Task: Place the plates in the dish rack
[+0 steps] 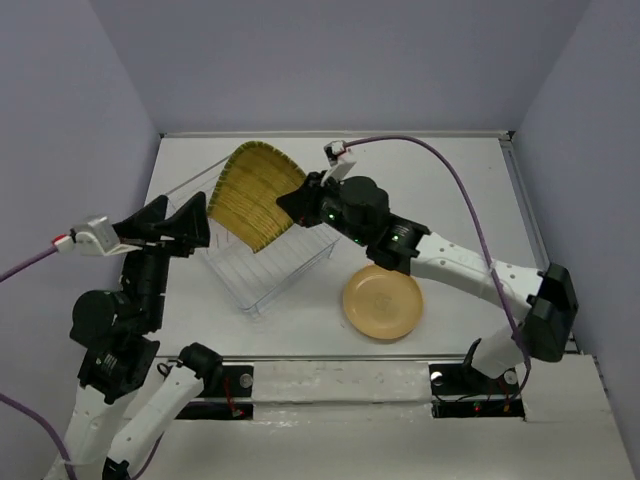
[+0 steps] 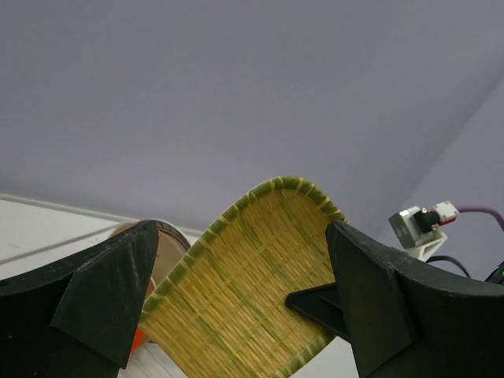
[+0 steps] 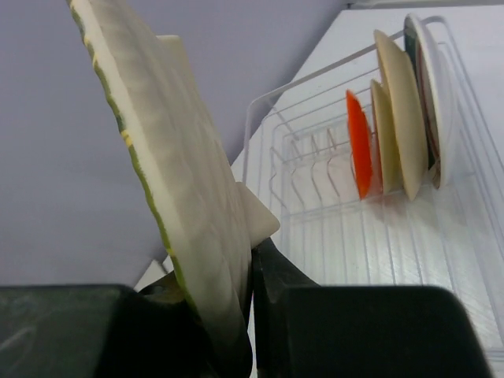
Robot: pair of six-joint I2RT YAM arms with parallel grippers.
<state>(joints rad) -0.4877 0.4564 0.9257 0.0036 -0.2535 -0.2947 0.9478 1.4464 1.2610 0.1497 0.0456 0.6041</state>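
The right fingers (image 3: 354,331) were pinching the lower edge of the yellow ribbed plate (image 1: 255,195). They held it in the air, tilted, with its woven-looking face turned toward the left arm. In the top view this plate hung over the far left part of the dish rack (image 1: 270,270) and did not rest in it. In the right wrist view its pale underside filled the left half of the picture.

The dish rack stood at an angle on the white surface (image 1: 450,190), between the two arms. At its far end four plates stood on edge, close together in a row. They were a small orange-red plate (image 3: 358,142), a smaller tan plate (image 3: 381,130), a larger tan plate (image 3: 400,110) and a white plate with a dark rim (image 3: 435,87). The part of the rack nearer to the right wrist camera held only upright wires.

One more dish, the flat tan plate (image 1: 382,302), lay on the surface just beside the right side of the rack, partly under the right arm.

The left fingers (image 2: 102,291) were spread wide apart and held nothing. They hovered near the left end of the rack and pointed toward the yellow ribbed plate, which showed in the gap between them. I could not tell whether they touched the rack.
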